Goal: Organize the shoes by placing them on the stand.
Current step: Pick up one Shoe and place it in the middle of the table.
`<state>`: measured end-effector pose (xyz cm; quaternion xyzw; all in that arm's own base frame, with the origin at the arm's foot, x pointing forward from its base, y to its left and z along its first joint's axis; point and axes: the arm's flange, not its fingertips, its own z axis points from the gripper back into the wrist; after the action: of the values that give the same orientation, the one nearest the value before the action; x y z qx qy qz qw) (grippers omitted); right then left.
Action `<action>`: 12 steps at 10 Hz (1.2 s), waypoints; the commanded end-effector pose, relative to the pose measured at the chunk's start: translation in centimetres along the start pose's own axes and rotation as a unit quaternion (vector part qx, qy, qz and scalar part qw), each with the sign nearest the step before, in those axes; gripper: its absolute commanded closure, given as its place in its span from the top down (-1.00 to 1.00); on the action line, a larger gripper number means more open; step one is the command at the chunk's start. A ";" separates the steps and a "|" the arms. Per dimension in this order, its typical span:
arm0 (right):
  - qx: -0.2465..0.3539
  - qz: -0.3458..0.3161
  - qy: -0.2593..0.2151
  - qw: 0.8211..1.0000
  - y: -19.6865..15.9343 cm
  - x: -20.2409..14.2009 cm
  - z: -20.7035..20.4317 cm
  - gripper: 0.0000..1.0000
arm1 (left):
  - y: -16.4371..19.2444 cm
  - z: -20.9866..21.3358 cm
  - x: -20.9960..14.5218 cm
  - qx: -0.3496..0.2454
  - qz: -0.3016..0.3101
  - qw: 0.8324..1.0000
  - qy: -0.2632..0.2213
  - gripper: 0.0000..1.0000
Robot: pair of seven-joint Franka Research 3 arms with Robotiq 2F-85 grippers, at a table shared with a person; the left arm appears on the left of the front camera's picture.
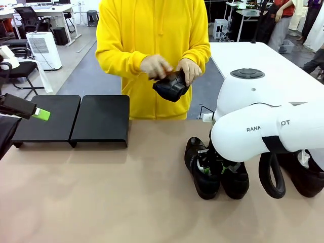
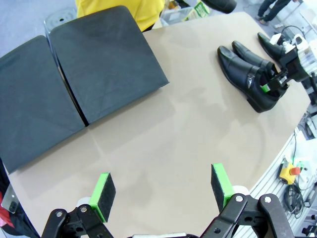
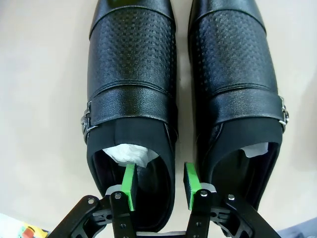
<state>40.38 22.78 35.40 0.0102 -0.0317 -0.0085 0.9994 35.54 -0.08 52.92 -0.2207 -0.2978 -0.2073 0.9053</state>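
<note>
A pair of black buckled shoes stands on the table at the right. My right gripper [image 3: 160, 186] straddles the inner side wall of the left shoe [image 3: 131, 74]: one green pad is inside by the white paper stuffing, the other is in the gap beside its mate [image 3: 233, 74]. The jaws are open around that wall. From the front, the gripper [image 1: 205, 168] sits low over this shoe [image 1: 198, 152], which rests on the table. The stand [image 1: 76, 119], two flat black panels, is bare at the far left. My left gripper [image 2: 162, 191] hovers open near it.
A person in a yellow hoodie stands at the far edge, both hands on another black shoe [image 1: 172, 85] held above the table. A further shoe [image 1: 304, 179] lies at the right behind my right arm. Bare tabletop [image 1: 126, 192] spreads between stand and pair.
</note>
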 end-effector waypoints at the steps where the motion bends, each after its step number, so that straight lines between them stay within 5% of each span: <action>1: -0.012 -0.006 -0.004 1.000 1.0 0.7 -0.3 0.03 | 0.2 0.0 0.0 -0.009 -0.005 1.000 -0.005 1.00; 2: -0.010 0.001 -0.002 1.000 1.1 0.7 -0.4 -0.11 | 0.2 0.0 0.0 -0.009 -0.005 1.000 -0.005 1.00; 4: -0.005 0.006 0.002 1.000 0.9 0.8 -0.4 -0.86 | 0.2 0.0 0.0 -0.009 -0.005 1.000 -0.005 1.00; 5: -0.005 0.006 0.004 1.000 0.9 0.9 -0.4 -1.00 | 0.2 0.0 0.0 -0.009 -0.005 1.000 -0.005 1.00; 9: -0.002 0.015 0.016 1.000 0.9 0.9 -0.6 -1.00 | 0.2 0.0 0.0 -0.009 -0.005 1.000 -0.005 1.00; 12: 0.022 0.002 -0.009 1.000 1.0 -0.5 3.2 -1.00 | 0.2 0.0 0.0 -0.009 -0.005 1.000 -0.005 1.00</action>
<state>40.53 23.56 36.25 0.0155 -0.0293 -0.0058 0.9994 35.54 -0.08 52.91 -0.2207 -0.2977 -0.2073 0.9054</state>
